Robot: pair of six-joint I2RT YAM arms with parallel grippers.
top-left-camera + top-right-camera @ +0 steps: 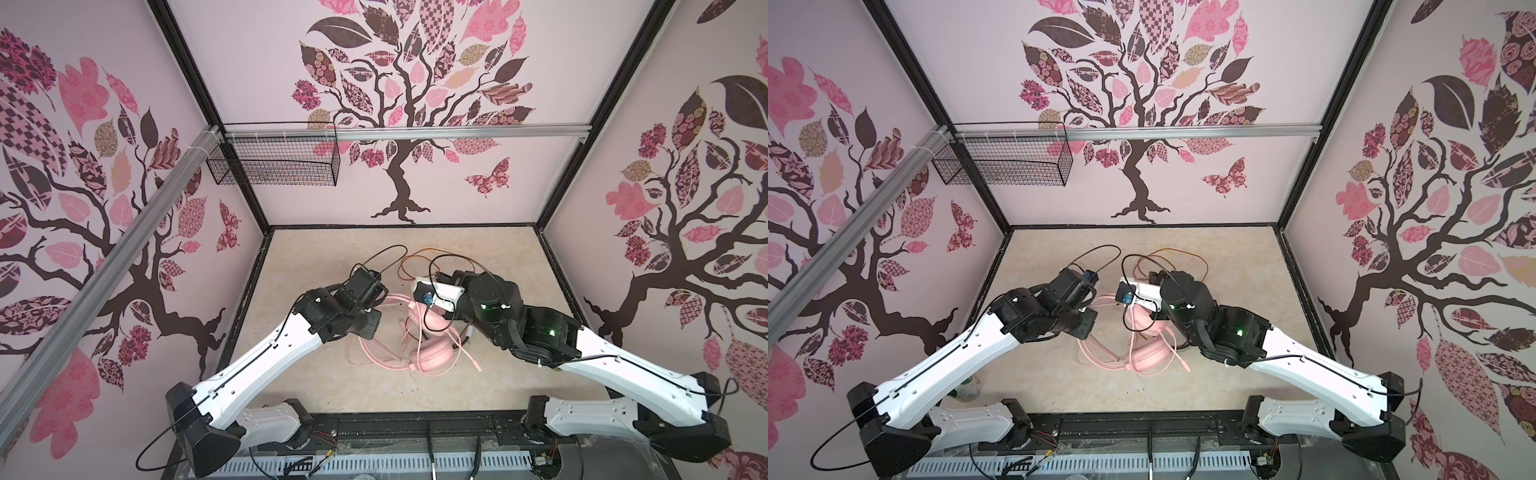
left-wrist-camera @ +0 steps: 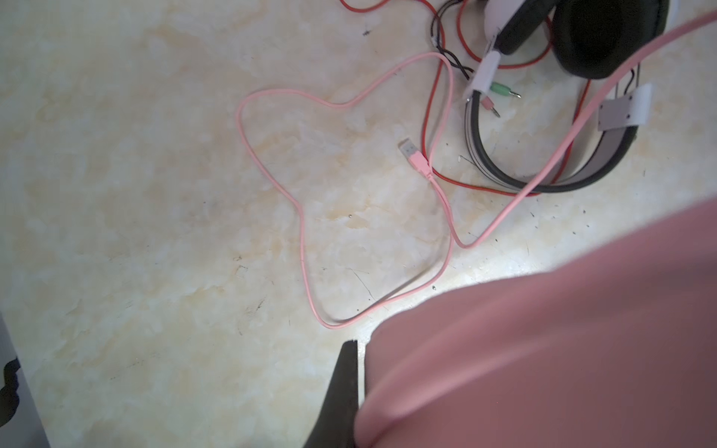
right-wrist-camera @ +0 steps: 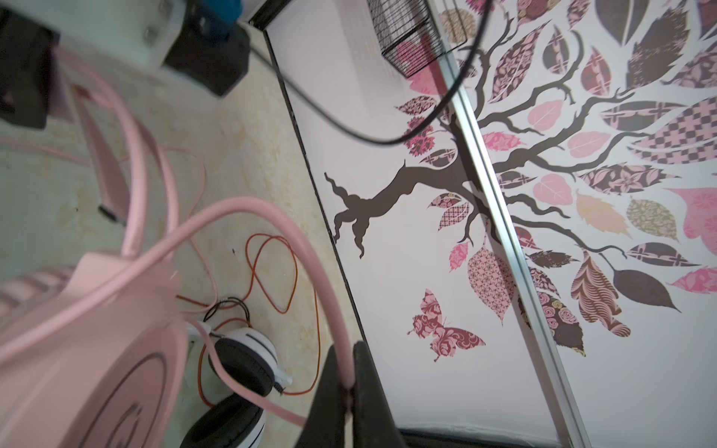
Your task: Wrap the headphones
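Pink headset (image 2: pixel 543 329) crowds the left wrist view, right up against my left fingers (image 2: pixel 343 388). They are together, and I judge they pinch the headband (image 3: pixel 104 166), though the contact itself is hidden. My right fingers (image 3: pixel 368 391) are clamped on the pink cable (image 3: pixel 271 217), which arcs from the cup (image 3: pixel 89 349) into the pinch. In both top views the headset sits mid-table (image 1: pixel 332 266), between the two arms.

I expect it to handle light: hard shells, soft pads and a springy headband that offers a firm, narrow hold. Being limp and smooth, the cable will likely slide through a pinch. I would take it close to the cup and feed turns from there. Its slack lies in a loose loop on the table and ends in a free USB plug (image 2: pixel 413 153), which will probably trail.

Further back, under my right wrist, lies the white headset (image 3: pixel 248 349). Its orange cable (image 3: pixel 296 271) loops toward the rear wall. Where the pink cable crosses over that headset, a snag is possible.
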